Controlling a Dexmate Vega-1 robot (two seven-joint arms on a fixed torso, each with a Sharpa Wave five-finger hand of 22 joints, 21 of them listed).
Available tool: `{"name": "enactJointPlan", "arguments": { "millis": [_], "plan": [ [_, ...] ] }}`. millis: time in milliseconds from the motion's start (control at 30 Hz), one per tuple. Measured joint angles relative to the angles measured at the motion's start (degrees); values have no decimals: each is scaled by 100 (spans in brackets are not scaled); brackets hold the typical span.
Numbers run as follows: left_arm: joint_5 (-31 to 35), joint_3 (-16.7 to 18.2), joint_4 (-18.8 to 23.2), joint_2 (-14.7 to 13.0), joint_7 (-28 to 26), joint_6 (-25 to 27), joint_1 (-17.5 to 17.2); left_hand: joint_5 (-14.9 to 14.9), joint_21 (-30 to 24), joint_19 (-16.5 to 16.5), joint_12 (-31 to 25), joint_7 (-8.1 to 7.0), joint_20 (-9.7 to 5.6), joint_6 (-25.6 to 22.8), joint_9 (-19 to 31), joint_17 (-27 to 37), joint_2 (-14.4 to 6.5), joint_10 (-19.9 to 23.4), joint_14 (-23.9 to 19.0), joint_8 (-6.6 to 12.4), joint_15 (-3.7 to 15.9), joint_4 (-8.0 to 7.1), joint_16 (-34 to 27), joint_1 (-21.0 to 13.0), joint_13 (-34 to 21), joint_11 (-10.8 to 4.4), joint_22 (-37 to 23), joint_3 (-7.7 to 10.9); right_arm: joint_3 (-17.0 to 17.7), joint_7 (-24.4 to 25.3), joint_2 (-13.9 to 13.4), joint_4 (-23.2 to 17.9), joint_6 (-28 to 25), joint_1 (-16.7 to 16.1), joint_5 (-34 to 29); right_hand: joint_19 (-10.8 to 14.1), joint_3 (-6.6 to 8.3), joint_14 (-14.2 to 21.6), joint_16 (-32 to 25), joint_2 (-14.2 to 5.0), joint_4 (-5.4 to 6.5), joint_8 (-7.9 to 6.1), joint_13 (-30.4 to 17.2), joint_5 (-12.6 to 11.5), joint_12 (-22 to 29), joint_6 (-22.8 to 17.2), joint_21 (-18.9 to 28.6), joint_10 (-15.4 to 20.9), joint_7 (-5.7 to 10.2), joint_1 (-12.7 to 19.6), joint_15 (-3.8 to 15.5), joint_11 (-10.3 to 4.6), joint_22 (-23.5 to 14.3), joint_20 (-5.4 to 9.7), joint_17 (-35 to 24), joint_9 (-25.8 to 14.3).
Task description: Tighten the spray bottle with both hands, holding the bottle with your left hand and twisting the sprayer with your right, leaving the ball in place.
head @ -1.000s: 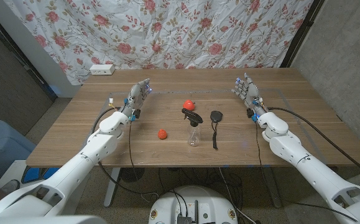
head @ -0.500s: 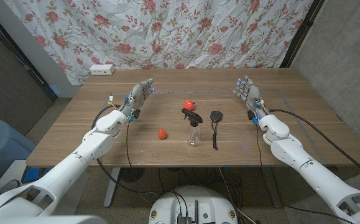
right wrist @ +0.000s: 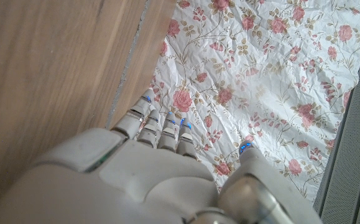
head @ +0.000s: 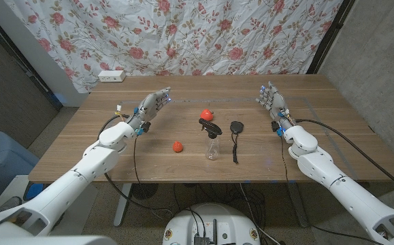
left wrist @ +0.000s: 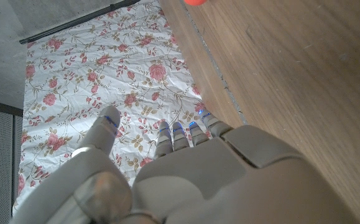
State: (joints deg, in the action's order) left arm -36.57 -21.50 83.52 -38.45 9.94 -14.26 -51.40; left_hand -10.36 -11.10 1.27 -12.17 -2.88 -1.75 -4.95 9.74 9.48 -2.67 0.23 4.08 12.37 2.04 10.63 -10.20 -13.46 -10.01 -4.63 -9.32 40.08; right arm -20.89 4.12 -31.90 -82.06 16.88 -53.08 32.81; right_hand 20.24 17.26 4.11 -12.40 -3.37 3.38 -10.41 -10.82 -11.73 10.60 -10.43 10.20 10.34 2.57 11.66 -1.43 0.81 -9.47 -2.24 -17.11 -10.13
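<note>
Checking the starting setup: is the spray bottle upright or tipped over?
Upright. In the head view the spray bottle stands on its base on the table, black sprayer on top, with neither robot hand touching it.

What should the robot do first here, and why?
Probably bring the left hand in toward the spray bottle and grip its clear body. Both hands are open and well away from it, the right hand too, and the bottle stands upright mid-table, beside the ball.
</note>
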Motion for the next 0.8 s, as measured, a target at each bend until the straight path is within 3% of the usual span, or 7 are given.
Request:
{"name": "enactJointPlan", "arguments": {
  "millis": [400,800],
  "plan": [
    [-101,-21,-102,-179,543,-82,16,19,0,136,0,-152,-30,-151,0,0,236,205,-194,39,-9,39,0,-317,0,-205,-1,-8,-27,60,11,7,-21,18,-84,0,7,32,0,-5,-39,0,0,0,0,0,0,0,0,5,32,0,0,0,10,0],
    [-219,-75,-102,-358,1040,28,119,22,24,163,0,-182,-20,-182,-1,-1,334,212,-194,39,-10,46,0,-474,1,-212,-1,0,7,147,29,-49,14,-72,-47,0,7,31,0,-5,-87,0,0,0,0,0,0,0,0,4,31,0,1,0,37,-1]
  ]
}}
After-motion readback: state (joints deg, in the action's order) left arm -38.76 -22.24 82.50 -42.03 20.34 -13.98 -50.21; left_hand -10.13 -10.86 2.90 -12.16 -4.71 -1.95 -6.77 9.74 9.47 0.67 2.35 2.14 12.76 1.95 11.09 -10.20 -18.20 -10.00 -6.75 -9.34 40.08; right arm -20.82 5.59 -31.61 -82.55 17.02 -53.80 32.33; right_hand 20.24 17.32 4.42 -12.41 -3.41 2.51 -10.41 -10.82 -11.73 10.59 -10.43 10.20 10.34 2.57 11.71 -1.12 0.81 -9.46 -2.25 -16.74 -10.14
